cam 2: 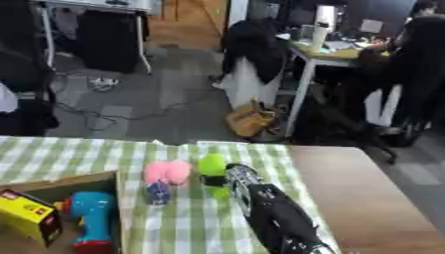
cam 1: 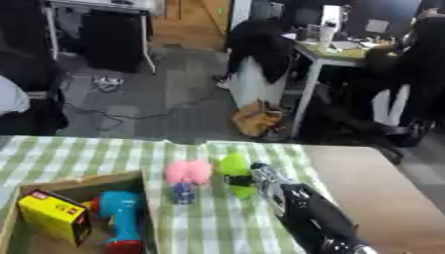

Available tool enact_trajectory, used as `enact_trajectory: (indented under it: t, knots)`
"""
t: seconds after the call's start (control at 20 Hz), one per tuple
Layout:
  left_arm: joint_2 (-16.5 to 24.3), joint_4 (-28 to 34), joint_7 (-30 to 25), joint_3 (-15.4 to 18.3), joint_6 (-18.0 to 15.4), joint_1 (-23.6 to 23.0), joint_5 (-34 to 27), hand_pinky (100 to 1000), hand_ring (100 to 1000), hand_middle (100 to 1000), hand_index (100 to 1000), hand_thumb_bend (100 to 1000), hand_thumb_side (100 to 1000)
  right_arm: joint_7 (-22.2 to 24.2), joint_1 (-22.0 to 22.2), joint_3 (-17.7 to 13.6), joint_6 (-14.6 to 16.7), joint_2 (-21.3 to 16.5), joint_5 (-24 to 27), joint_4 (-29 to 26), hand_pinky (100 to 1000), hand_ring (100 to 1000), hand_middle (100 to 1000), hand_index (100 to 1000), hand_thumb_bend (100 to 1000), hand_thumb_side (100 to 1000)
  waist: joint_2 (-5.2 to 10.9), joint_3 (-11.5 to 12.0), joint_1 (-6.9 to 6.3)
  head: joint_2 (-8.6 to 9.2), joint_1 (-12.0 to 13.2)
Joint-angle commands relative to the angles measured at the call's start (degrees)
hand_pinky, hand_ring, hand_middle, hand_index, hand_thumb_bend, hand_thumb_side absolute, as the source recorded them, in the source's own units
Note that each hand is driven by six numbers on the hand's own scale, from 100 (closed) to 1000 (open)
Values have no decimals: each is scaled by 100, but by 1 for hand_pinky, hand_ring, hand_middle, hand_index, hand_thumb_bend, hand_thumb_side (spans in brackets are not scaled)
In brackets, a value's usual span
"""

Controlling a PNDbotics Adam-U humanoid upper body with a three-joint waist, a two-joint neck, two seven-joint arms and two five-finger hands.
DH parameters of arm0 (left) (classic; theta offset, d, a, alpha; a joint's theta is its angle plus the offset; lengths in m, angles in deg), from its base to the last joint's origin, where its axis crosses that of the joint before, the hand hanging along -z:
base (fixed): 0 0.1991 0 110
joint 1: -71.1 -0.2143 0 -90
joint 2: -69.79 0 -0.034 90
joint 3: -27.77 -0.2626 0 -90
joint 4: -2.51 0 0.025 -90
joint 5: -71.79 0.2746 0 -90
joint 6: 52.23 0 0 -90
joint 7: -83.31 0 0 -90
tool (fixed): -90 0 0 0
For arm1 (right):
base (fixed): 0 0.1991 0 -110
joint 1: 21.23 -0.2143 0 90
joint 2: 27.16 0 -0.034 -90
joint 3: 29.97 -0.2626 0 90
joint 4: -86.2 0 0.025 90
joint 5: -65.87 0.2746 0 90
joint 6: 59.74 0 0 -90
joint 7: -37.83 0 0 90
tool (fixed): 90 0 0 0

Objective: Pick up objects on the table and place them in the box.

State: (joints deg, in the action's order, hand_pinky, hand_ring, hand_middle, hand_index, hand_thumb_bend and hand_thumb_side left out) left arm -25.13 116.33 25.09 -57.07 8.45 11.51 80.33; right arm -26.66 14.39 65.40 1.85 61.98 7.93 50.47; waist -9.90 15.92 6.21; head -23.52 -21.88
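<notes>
- Table [cam 1: 365, 188] of plain brown wood lies before me, its left part covered by a green-and-white checked cloth [cam 1: 217, 223].
- My right hand [cam 1: 248, 179] comes in from the lower right on a black arm with silver joints and reaches to the middle of the cloth.
- Its fingers are curled round a bright lime-green, upright, rounded object [cam 1: 235, 168]; I see black fingers crossing the object's middle, so the hand has hold of it.
- The green object stands on or just above the cloth; I cannot tell whether its base touches.
- Just to the left of it sits a soft pink fluffy object [cam 1: 189, 171], with a small dark blue thing [cam 1: 184, 192] touching its near side. I cannot make out what the blue thing is.
- The pink object is near the green one, but my hand does not touch it.
- An open brown cardboard box [cam 1: 87, 179] sits at the lower left on the cloth, its right wall just beside the pink and blue things.
- Inside the box lie a yellow rectangular carton with a dark side [cam 1: 52, 216] towards the left and a turquoise toy with a red base [cam 1: 120, 213] towards the right, close to each other.
- My left hand shows in neither view.
</notes>
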Motion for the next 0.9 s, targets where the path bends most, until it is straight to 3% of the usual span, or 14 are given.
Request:
enact_trajectory:
  t: [0.05, 0.25, 0.3, 0.45, 0.5, 0.55, 0.6, 0.9]
  knots:
    - [22, 77, 7, 36, -38, 122, -24, 842, 866, 799, 857, 188, 1000, 74, -80, 31, 74, -173, 87, -71, 794, 821, 780, 924, 479, 1000, -31, 1, 57, 24, 37]
    - [15, 77, 12, 39, -40, 120, -28, 842, 866, 799, 857, 186, 1000, 150, -82, 59, 145, -209, 57, -87, 770, 782, 710, 874, 465, 1000, -38, -8, 56, 29, 54]
    - [13, 77, 15, 41, -42, 123, -30, 842, 865, 799, 857, 184, 1000, 153, -80, 66, 149, -216, 33, -89, 758, 730, 624, 821, 444, 1000, -36, -11, 54, 32, 56]
    - [12, 77, 21, 43, -43, 126, -33, 842, 865, 798, 857, 183, 1000, 178, -78, 76, 170, -224, -53, -85, 754, 698, 594, 796, 421, 1000, -33, -19, 51, 38, 55]
    - [11, 77, 20, 41, -43, 127, -35, 842, 865, 798, 857, 182, 1000, 183, -79, 90, 171, -228, -108, -79, 738, 623, 523, 735, 316, 1000, -31, -24, 50, 51, 49]
    - [9, 77, 19, 39, -43, 127, -36, 842, 865, 798, 857, 182, 1000, 194, -81, 103, 176, -227, -181, -72, 738, 623, 523, 735, 316, 1000, -30, -29, 47, 62, 43]
    - [8, 77, 18, 40, -44, 126, -37, 842, 865, 798, 857, 182, 1000, 211, -78, 111, 176, -230, -257, -61, 725, 585, 483, 702, 228, 1000, -27, -31, 45, 86, 33]
    - [3, 77, 24, 50, -52, 122, -42, 842, 865, 798, 858, 182, 1000, 294, -68, 81, 172, -249, -520, -57, 663, 505, 406, 622, 136, 978, -22, -38, 35, 130, -2]
